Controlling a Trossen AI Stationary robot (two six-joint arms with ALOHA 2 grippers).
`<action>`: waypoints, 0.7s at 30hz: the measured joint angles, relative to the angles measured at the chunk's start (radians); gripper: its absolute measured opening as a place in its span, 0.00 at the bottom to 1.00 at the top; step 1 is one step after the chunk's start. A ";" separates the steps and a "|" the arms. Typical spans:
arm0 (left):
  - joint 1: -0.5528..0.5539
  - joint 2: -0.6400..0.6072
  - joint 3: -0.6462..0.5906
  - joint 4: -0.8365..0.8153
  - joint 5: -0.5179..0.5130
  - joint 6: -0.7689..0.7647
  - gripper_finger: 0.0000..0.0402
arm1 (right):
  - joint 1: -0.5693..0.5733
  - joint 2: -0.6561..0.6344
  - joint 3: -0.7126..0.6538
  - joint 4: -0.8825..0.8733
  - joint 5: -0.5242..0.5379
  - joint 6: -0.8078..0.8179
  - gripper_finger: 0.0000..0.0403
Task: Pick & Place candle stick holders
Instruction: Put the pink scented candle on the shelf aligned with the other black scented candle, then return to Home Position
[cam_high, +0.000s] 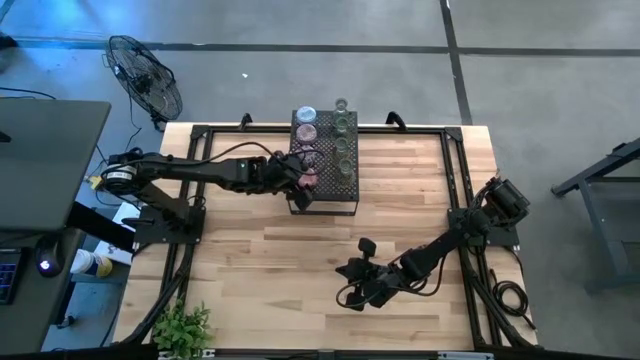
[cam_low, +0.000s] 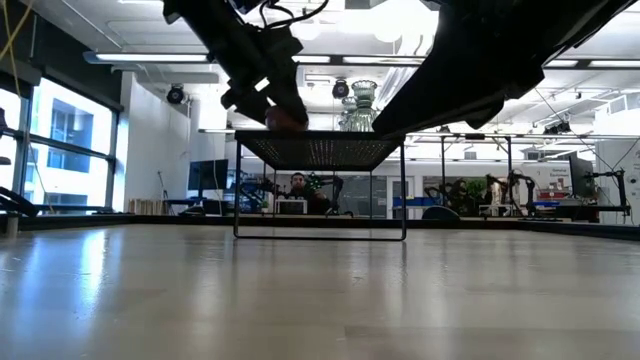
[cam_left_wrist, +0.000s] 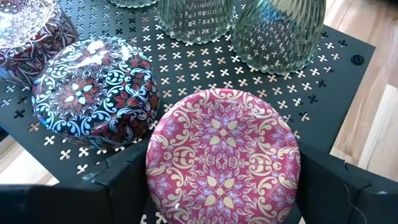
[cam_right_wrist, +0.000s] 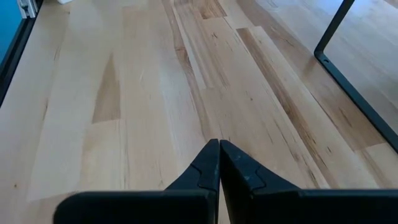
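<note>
Both arms are dark, pretty much matte black all over, built from chunky segments with rounded joint housings. The left arm (cam_high: 190, 170), upper left of the overhead shot, has a lighter silvery band near its base joint plus a small yellowish bit beside it. The right arm (cam_high: 450, 240), lower right, has black cables looping off it. The right gripper (cam_right_wrist: 219, 163) has flat, wedge-shaped black fingers tapering to points, smooth and unmarked.

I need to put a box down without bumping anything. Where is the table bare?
Bare wood lies between the black stand and the right gripper, and left of that gripper. The stand's top is crowded with candle stick holders, the left gripper over its front corner.
</note>
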 joint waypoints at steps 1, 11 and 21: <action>0.001 0.000 0.000 0.000 0.000 0.003 0.79 | 0.000 0.000 0.000 0.000 0.000 0.000 0.01; 0.054 -0.001 0.000 0.002 0.069 0.006 0.95 | 0.000 0.000 0.000 0.000 0.000 0.000 0.00; 0.051 -0.047 0.000 0.008 0.077 0.106 0.97 | 0.000 0.000 0.000 0.000 -0.004 -0.001 0.00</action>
